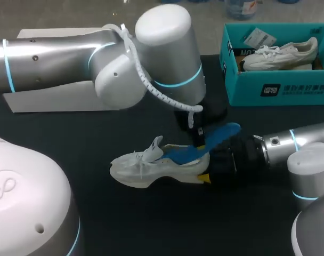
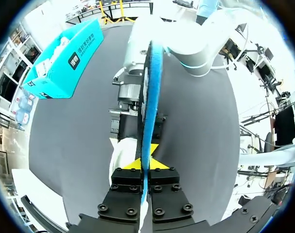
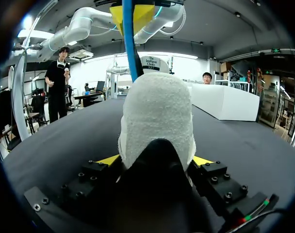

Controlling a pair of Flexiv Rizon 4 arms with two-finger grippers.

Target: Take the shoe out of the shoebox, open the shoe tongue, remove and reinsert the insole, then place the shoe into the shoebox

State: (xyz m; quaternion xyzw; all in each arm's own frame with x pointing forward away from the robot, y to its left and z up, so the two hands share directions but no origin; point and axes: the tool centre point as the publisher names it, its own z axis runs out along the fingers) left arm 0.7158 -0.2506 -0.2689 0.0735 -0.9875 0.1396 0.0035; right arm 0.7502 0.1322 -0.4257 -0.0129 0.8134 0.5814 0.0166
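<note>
Pinching the blue insole (image 2: 148, 87) edge-on: the left gripper (image 2: 148, 164) has both yellow tips pressed against its two faces. The left arm (image 1: 71, 58) comes in from the left and reaches past the middle, so in the head view its wrist partly covers the fingers.

The insole's front end sits inside the opening of the white shoe (image 1: 146, 168). Its rear end is raised, slanting up and to the right over the heel.

The shoe is mid-table, near side, with toe left, heel right and tongue lifted. Can't tell whether the sole touches the black table (image 1: 124, 224).

The right gripper (image 3: 156, 162) is clamped on the shoe's heel, one finger on each side. The right arm (image 1: 290, 146) comes in level from the right. In the right wrist view the insole rises straight up from the shoe, ahead of the fingers, to the left gripper's yellow tips.

The teal shoebox (image 1: 279, 88) is at the far right, open and well apart from the grippers. A second white shoe (image 1: 282, 53) lies inside it. A white box (image 1: 50, 101) is at the far left, partly under the left arm.
</note>
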